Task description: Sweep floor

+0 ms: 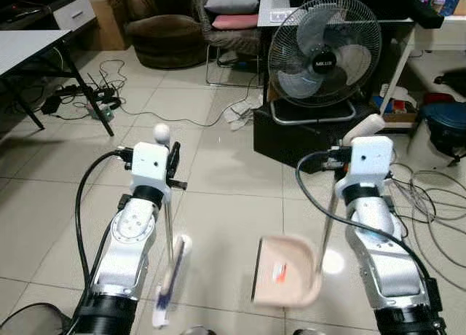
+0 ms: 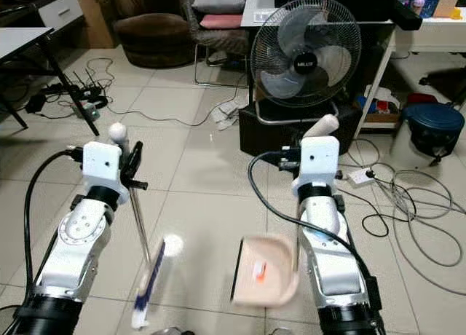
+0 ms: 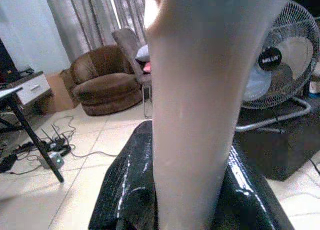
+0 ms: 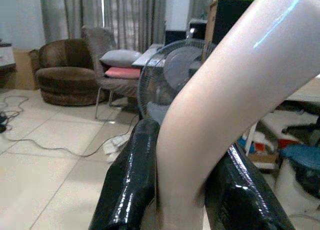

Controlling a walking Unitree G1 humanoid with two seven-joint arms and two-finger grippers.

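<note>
**Broom and dustpan held over tiled floor**

The left gripper (image 1: pixel 173 164) is clamped on the broom (image 1: pixel 172 277) handle; the brush head is seen low over the tiles between the arms. The right gripper (image 1: pixel 348 149) is closed around the dustpan (image 1: pixel 285 272) handle, pan hanging just beside the brush. A floor fan (image 1: pixel 324 52) is seen ahead on a black box, cables (image 1: pixel 429 204) spread to the right.

Two grippers are seen, the left gripper (image 1: pixel 173 164) and the right gripper (image 1: pixel 342 156). One broom (image 1: pixel 171 277) and one dustpan (image 1: pixel 285 272) are counted. One fan (image 1: pixel 324 51), one brown armchair (image 1: pixel 162 25), two cushions (image 1: pixel 233 7) and one blue bin (image 1: pixel 444 127) are seen.
</note>
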